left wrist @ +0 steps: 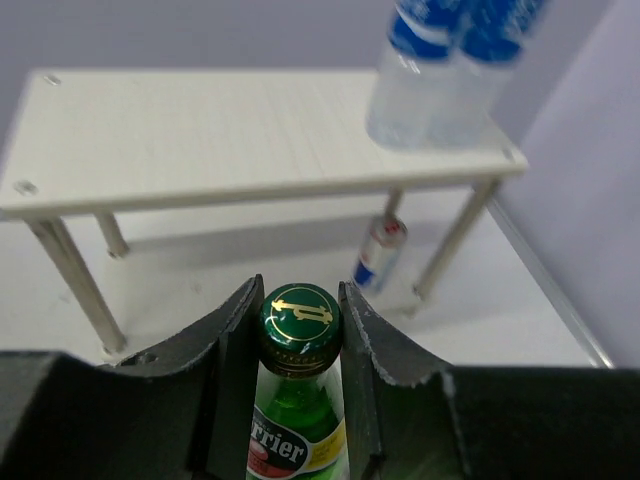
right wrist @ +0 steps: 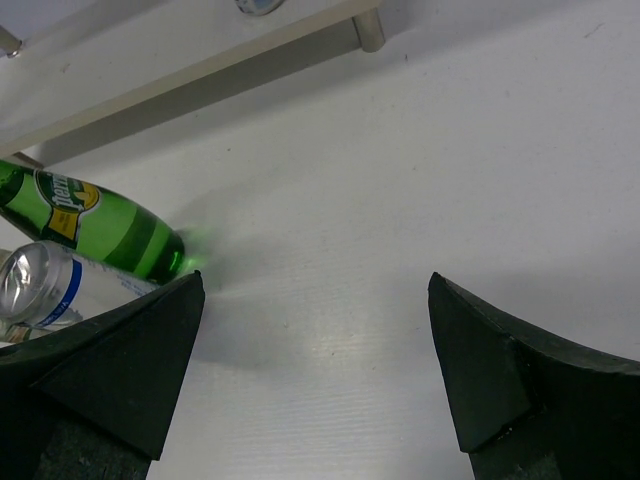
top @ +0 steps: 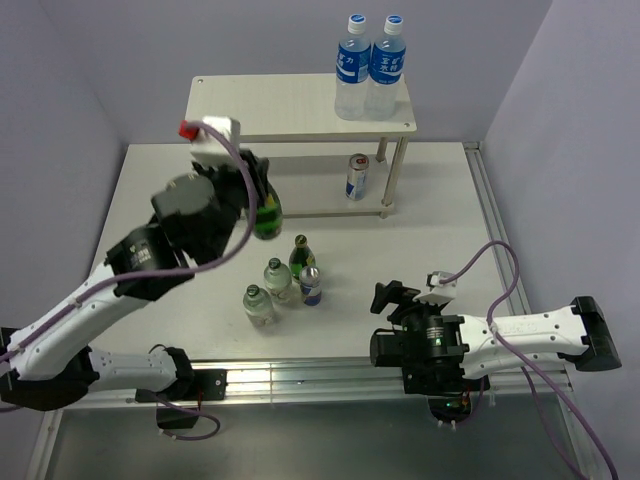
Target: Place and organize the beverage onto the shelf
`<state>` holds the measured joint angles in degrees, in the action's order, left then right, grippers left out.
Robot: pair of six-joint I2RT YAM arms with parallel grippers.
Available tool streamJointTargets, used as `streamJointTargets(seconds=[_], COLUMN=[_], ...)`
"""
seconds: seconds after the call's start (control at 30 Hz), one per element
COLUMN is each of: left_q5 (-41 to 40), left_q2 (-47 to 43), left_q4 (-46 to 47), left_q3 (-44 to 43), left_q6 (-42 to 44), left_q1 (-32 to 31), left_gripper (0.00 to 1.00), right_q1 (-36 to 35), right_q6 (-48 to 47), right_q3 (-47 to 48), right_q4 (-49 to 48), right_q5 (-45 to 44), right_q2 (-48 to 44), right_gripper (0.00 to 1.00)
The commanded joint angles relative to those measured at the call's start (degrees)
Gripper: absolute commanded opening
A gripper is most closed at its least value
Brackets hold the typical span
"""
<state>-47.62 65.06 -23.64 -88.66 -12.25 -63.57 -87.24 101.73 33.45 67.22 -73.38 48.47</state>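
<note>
The left wrist view showed what the overhead view hid: the left gripper (left wrist: 299,292) pinched a green glass bottle (left wrist: 297,400) at the neck, just under its cap. Overhead, that arm stretched forward, holding the bottle upright before the shelf (top: 290,105), near its upper tier. The right gripper (right wrist: 315,290) lay low over the table (right wrist: 400,180), jaws spread wide.

Two blue-capped water bottles (top: 355,68) side by side, white table (top: 440,240)
</note>
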Motion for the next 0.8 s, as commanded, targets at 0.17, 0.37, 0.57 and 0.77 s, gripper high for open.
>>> streamJointTargets(seconds=[0.17,0.37,0.57,0.77], left_q5=[19.2,26.7,31.1,31.5], left_q2=[14.5,28.2,35.0,36.8], left_q4=[-0.5,-3.7,-0.2,3.8], left_q3=[-26.6,-44.7,-53.5,-53.7], left_q6=[6.5,6.2,5.4,6.4], left_q1=[21.4,32.1,38.4,40.6], left_gripper=[0.0,0.0,0.0,0.0], right_q1=[-0.9,-1.2,-1.3,-1.4], right_q6=[1.4,1.9,1.9,3.6], right_q3=[-0.5,-0.3,0.0,0.8], right_q4=[-0.8,-0.2,-0.1,1.5], right_q5=[-3.4,-3.6,-3.8,-3.8], right_q2=[-0.8,-0.4,0.9,2.9], right_gripper=[1.0,1.0,1.0,1.0])
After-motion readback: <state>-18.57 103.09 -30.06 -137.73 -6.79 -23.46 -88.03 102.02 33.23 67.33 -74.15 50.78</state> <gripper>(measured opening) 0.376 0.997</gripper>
